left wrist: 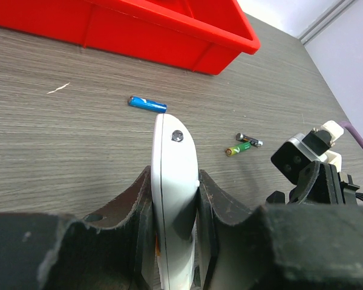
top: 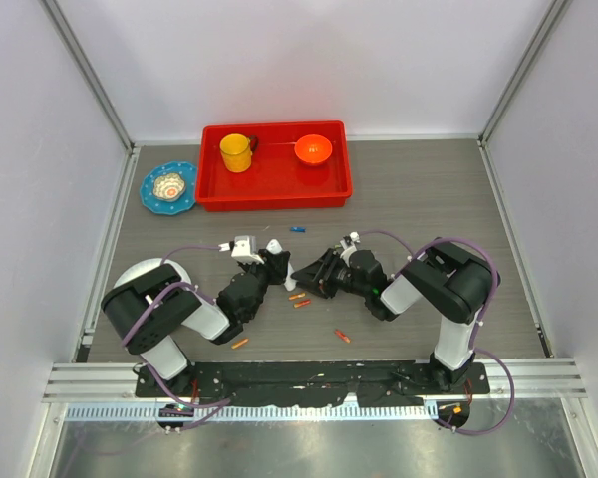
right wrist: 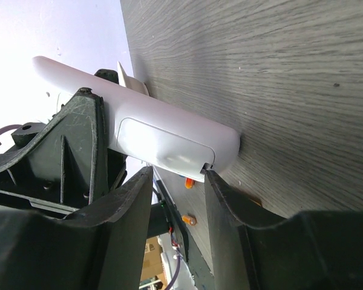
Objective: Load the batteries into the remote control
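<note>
Remote white. Batteries orange, blue, green and dark silver. Tray red, cup yellow, plate blue, table grey wood-grain.

No legible text, label or brand on the remote control, batteries or red tray

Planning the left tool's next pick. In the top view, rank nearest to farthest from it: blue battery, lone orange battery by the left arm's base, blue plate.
1. blue battery, just beyond the left tool, on the far side.
2. orange battery, on the near side, left of centre.
3. blue plate, far left, beside the red tray.
</note>
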Action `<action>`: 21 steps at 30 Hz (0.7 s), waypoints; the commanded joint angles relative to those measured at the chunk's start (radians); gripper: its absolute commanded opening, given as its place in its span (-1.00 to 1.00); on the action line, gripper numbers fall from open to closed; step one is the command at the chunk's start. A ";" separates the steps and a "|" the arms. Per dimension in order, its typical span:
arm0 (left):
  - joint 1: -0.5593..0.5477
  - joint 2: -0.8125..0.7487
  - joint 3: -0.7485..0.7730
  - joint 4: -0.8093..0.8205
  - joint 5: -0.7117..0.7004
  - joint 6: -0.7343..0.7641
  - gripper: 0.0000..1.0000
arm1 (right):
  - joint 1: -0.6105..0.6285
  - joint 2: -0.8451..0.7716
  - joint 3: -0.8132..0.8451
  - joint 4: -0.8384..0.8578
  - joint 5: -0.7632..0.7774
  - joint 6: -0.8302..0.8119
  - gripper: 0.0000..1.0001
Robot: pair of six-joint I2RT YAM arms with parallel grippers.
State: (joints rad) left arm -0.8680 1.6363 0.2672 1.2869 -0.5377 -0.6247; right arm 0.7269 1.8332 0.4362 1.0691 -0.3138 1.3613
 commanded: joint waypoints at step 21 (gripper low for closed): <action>0.004 -0.009 -0.005 0.261 -0.013 -0.007 -1.00 | 0.006 0.017 -0.002 0.080 0.013 0.019 -0.06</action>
State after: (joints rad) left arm -0.8680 1.6363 0.2668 1.2884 -0.5381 -0.6258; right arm 0.7273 1.8507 0.4351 1.0931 -0.3134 1.3739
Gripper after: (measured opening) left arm 0.304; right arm 0.474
